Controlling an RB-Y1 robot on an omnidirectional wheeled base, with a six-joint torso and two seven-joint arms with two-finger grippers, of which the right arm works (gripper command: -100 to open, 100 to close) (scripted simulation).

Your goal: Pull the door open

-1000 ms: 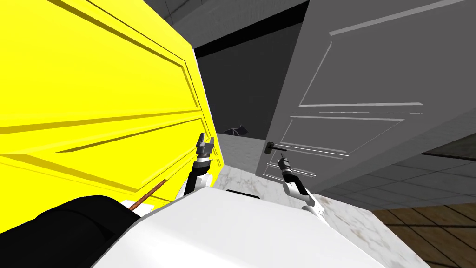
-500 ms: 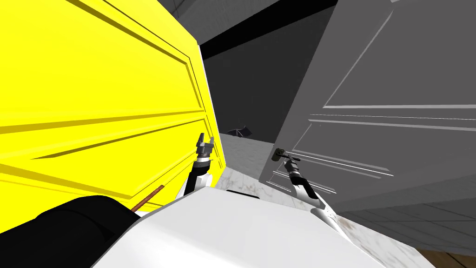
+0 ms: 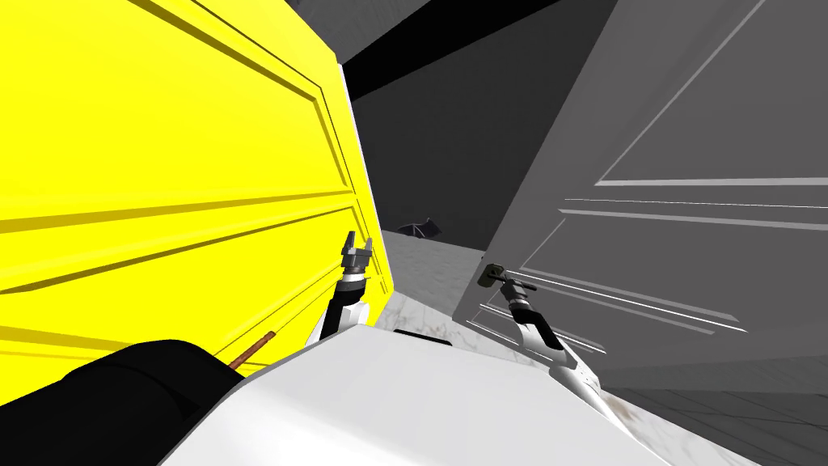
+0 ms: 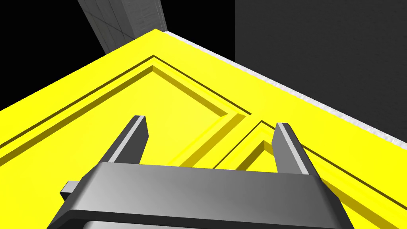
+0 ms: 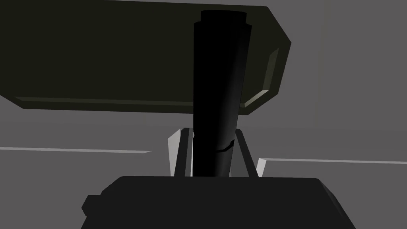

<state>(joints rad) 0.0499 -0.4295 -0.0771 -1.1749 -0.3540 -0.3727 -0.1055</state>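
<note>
Nearest to me, on my left side, a bulky black shape point(image 3: 121, 396) is lying low, and a thin brown rod point(image 3: 252, 348) is sticking out from behind it. I cannot tell what these two are.

A little further, my left pincer point(image 3: 356, 243) is hanging just beside the free edge of a yellow panelled door point(image 3: 162, 162). In the left wrist view this left pincer point(image 4: 210, 124) is released, its two fingers point(image 4: 135, 133) standing wide apart with nothing between them, and the yellow door point(image 4: 159, 99) is showing behind them.

On my right side, the right pincer point(image 3: 508, 285) is reaching to the door handle point(image 3: 492, 273) of the grey door point(image 3: 687, 243). In the right wrist view the right pincer point(image 5: 212, 137) is clenched on the door handle point(image 5: 218, 79): the black lever is rising between the two fingers point(image 5: 183, 153), which are pressing its sides. The dark backplate point(image 5: 119, 59) is sitting behind the lever, flat on the grey door point(image 5: 357, 79).

The grey door is standing on my right with its handle edge near to me, and a gap is opening between it and the yellow door. Through this gap a pale marbled floor point(image 3: 420, 311) is showing. Further on that floor a small dark object point(image 3: 420, 229) is lying; its form is too unclear to name. Behind it a dark grey wall point(image 3: 437, 162) is rising, with a black area point(image 3: 368, 77) above.
</note>
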